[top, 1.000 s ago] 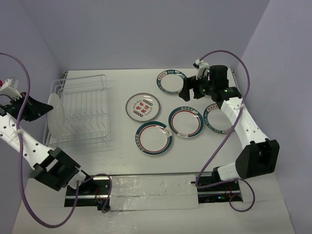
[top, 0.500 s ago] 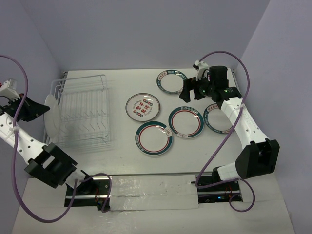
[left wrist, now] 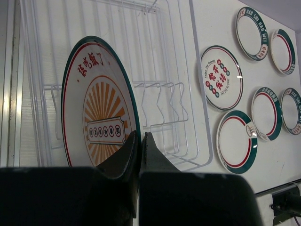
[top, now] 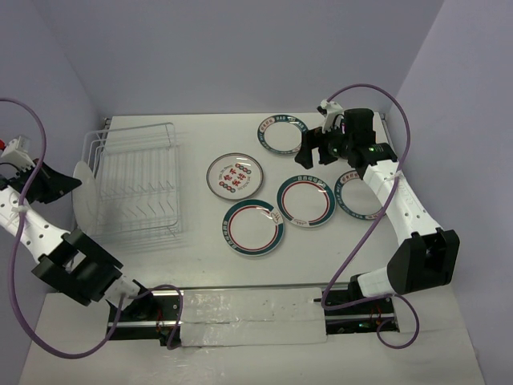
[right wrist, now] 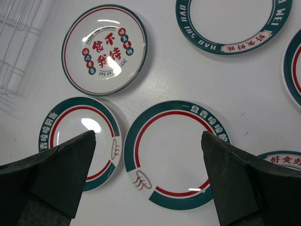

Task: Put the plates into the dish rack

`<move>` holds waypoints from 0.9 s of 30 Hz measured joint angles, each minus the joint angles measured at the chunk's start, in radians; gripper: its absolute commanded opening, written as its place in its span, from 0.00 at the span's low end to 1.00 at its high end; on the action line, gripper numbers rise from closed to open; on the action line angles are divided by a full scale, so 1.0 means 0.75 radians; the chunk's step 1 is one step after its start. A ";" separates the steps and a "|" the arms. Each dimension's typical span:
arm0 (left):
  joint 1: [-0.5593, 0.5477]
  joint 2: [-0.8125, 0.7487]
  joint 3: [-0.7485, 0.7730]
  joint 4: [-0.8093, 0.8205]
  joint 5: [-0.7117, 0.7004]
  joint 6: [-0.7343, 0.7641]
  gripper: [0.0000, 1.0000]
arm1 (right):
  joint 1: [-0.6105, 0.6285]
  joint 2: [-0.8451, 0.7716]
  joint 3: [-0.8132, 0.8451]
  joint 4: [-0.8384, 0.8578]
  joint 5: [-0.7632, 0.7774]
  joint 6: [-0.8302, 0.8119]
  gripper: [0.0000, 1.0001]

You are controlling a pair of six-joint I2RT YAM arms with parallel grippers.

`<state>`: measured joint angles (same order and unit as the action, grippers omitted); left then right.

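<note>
Left pincer (left wrist: 141,136) pinches a plate (left wrist: 94,117), right pincer (right wrist: 148,136) spread, over white table (top: 208,265) between lilac walls (top: 240,56).

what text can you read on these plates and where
"該吃飯了": red, on the sunburst plate in the left gripper.
"食不我待": red, centre of the patterned plate.
"HAO SHI HAO WEI": rim of the far teal plate.
"好食好味": white tab on a teal-rimmed plate.
"一盤香噴噴的飯": rim of the red-ringed teal plates.
Small circles: too small to read.
</note>
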<state>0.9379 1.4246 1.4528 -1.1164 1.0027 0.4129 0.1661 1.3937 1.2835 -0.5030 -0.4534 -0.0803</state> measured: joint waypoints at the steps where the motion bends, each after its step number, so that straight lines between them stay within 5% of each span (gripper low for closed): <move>1: 0.000 0.002 -0.008 0.008 -0.002 -0.002 0.04 | 0.000 0.000 0.000 0.000 0.000 -0.001 1.00; 10: 0.000 0.002 -0.053 0.131 -0.062 -0.054 0.42 | 0.000 0.001 0.001 -0.013 -0.001 -0.009 1.00; 18: 0.000 -0.106 -0.131 0.292 -0.259 -0.143 0.58 | 0.000 0.003 0.002 -0.020 -0.001 -0.009 1.00; 22: -0.012 -0.196 -0.178 0.374 -0.371 -0.167 0.83 | 0.000 0.003 0.002 -0.019 -0.001 -0.009 1.00; 27: -0.103 -0.321 -0.199 0.460 -0.518 -0.192 0.91 | 0.001 0.003 0.002 -0.019 0.000 -0.010 1.00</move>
<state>0.8608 1.1835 1.3037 -0.7712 0.6140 0.2691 0.1665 1.3960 1.2850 -0.5175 -0.4534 -0.0875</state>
